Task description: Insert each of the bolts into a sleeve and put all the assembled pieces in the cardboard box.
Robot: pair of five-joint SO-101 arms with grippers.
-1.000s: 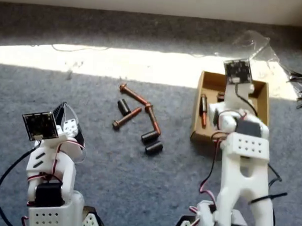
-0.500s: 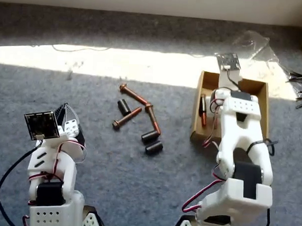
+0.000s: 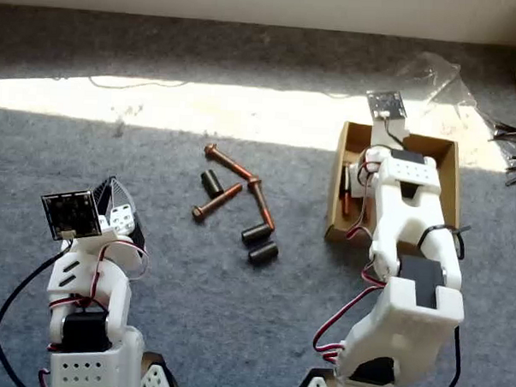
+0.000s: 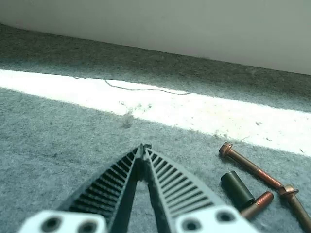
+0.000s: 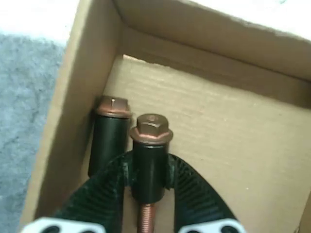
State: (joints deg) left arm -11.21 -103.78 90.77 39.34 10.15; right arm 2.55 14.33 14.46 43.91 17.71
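Observation:
My right gripper [image 5: 148, 163] is shut on an assembled piece [image 5: 150, 155], a copper bolt in a black sleeve, low inside the cardboard box [image 5: 87, 82]. A second assembled piece [image 5: 110, 136] lies beside it against the box wall. In the high view the box [image 3: 337, 193] sits at the right with the right arm over it. Three loose bolts [image 3: 226, 162] [image 3: 216, 202] [image 3: 262, 204] and three black sleeves [image 3: 211, 183] [image 3: 257, 235] [image 3: 263, 253] lie on the carpet mid-table. My left gripper [image 4: 142, 148] [image 3: 114, 187] is shut on nothing at the front left, apart from the bolts [image 4: 249, 165].
A clear plastic bag [image 3: 430, 77] lies behind the box. Dark tools or cables [image 3: 512, 153] poke in from the right edge. A sunlit strip crosses the grey carpet [image 3: 193, 311] at the back.
The right arm has stretched forward and lowered its gripper with the assembled piece into the box. The left arm has stayed put.

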